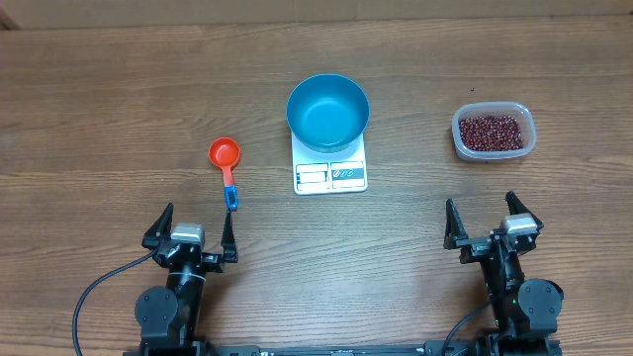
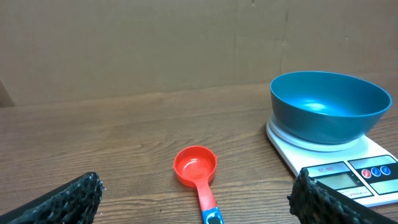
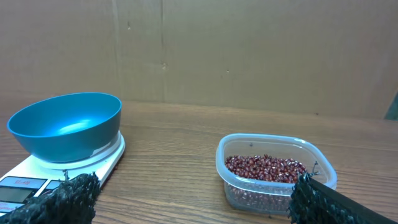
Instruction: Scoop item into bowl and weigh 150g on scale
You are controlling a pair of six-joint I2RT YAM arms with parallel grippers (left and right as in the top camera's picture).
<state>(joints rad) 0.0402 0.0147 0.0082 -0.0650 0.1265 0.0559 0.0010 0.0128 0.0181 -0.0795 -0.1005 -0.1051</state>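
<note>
An empty blue bowl (image 1: 327,111) (image 2: 329,104) (image 3: 65,125) stands on the white scale (image 1: 330,174) (image 2: 367,174) (image 3: 18,182) at the table's middle. Dark red beans (image 1: 490,131) (image 3: 264,168) fill a clear plastic tub (image 1: 494,131) (image 3: 273,171) at the right. A red measuring scoop (image 1: 226,161) (image 2: 196,169) with a blue handle end lies left of the scale. My left gripper (image 1: 191,232) (image 2: 196,202) is open near the table's front, just short of the scoop's handle. My right gripper (image 1: 493,222) (image 3: 193,199) is open, well short of the tub.
A brown cardboard wall (image 2: 155,43) (image 3: 249,50) backs the wooden table (image 1: 119,89). Black cables (image 1: 99,292) trail from the arm bases at the front edge.
</note>
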